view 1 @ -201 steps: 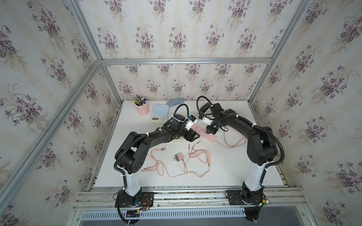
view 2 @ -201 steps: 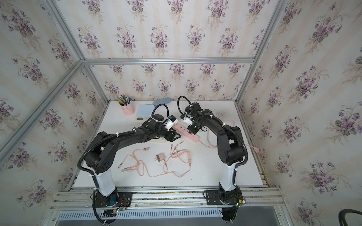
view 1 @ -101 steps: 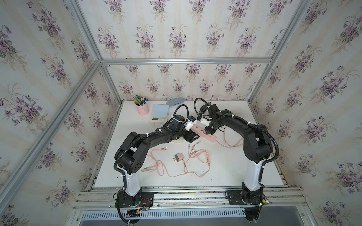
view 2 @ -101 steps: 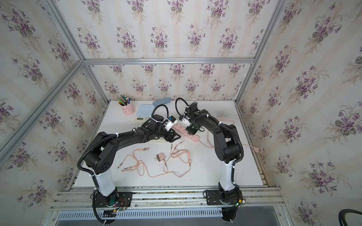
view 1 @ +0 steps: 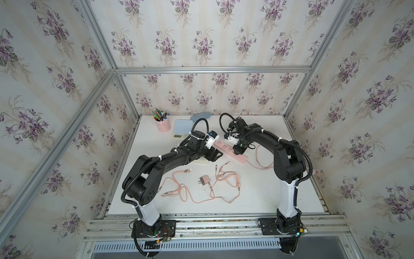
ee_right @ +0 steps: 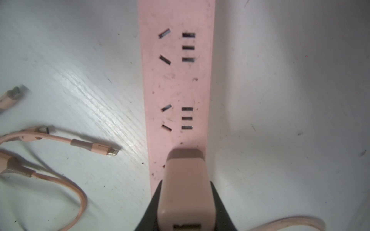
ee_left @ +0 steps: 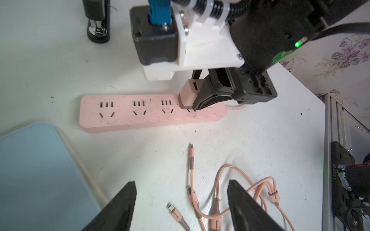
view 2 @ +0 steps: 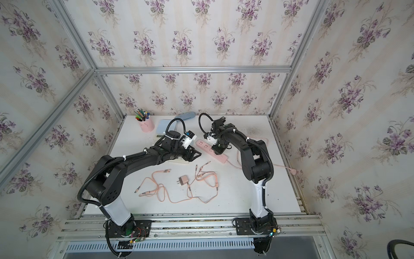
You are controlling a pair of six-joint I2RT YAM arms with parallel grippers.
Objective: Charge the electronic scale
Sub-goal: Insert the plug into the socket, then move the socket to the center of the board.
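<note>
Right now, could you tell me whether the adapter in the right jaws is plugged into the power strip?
Seems plugged in: the adapter stands on the power strip, base against the end socket, no prongs showing.

Left arm [view 1: 174, 157] low, jaws apart, right arm [view 1: 268, 140] tipped down, jaws seemingly clamped.

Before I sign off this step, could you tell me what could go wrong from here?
1. The right gripper holds the pink charger adapter on the pink power strip, which nothing pins; the left gripper hangs open apart from it, so the strip may slide.
2. Its prongs are hidden and might not seat.
3. The pink cables lie tangled; lifting one could drag others.
</note>
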